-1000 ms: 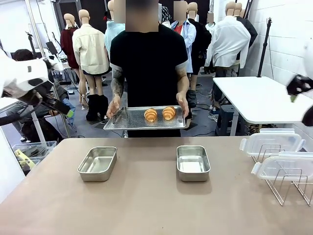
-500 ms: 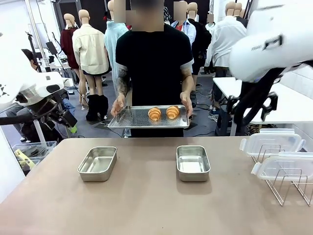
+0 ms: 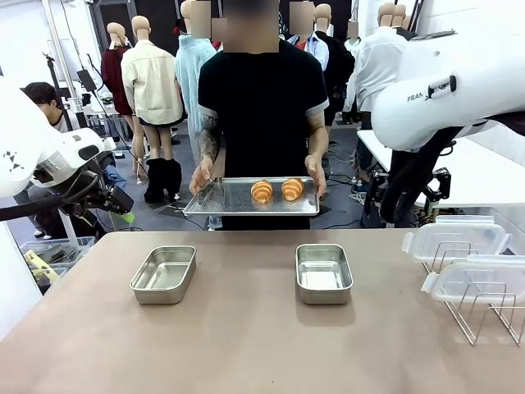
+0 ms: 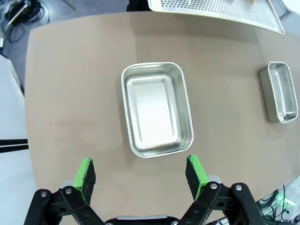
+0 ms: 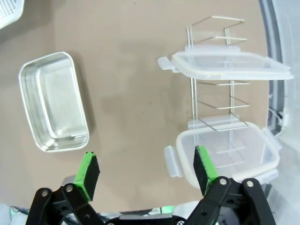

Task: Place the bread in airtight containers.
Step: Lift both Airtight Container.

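Right arm (image 3: 459, 82) in, bread (image 3: 276, 190) beyond right hand (image 5: 145, 169)

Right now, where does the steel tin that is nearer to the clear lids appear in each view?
Front view: the tin lies right of the middle of the table.
Left wrist view: the tin is at the right edge, beyond the other tin.
Right wrist view: the tin is at the left, beside a clear lid.
Shared landmark: the perforated tray, above the tin in each picture.

Wire rack (image 3: 478, 310) cut by right edge; tray (image 4: 220, 8) mostly cropped, seemingly.
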You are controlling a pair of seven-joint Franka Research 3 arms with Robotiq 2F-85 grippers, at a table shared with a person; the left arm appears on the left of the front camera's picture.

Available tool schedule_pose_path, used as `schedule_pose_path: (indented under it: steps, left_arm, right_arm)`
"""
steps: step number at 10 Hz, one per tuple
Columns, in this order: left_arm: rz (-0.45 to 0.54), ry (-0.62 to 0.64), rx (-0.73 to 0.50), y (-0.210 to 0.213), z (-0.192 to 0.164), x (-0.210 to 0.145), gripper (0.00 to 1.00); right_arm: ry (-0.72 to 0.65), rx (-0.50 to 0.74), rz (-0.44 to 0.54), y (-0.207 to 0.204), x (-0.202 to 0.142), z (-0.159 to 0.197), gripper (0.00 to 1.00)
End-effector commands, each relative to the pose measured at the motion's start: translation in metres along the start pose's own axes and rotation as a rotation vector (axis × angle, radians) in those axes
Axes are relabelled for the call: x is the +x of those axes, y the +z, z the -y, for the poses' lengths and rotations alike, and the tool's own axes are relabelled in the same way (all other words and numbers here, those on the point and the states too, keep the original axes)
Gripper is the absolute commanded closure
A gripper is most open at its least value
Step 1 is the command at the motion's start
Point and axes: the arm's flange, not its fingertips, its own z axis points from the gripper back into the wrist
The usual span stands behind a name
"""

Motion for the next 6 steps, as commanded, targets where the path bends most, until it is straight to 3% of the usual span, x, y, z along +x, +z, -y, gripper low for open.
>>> schedule_pose_path:
  steps: [1,3,6]
  left_arm:
    - [-0.029,0.048,0.001,-0.02,-0.011,0.0,0.0]
    - [-0.116,0.089,0.006,-0.048,-0.015,0.008,0.0]
    - [-0.156,0.125,0.069,-0.075,-0.024,0.011,0.0]
  right_arm:
    - [0.026,0.004,-0.014,0.0,0.0,0.003,0.0]
    - [0.038,0.011,-0.016,-0.014,0.011,-0.016,0.0]
    - [0.081,0.04,-0.038,-0.049,0.032,-0.066,0.0]
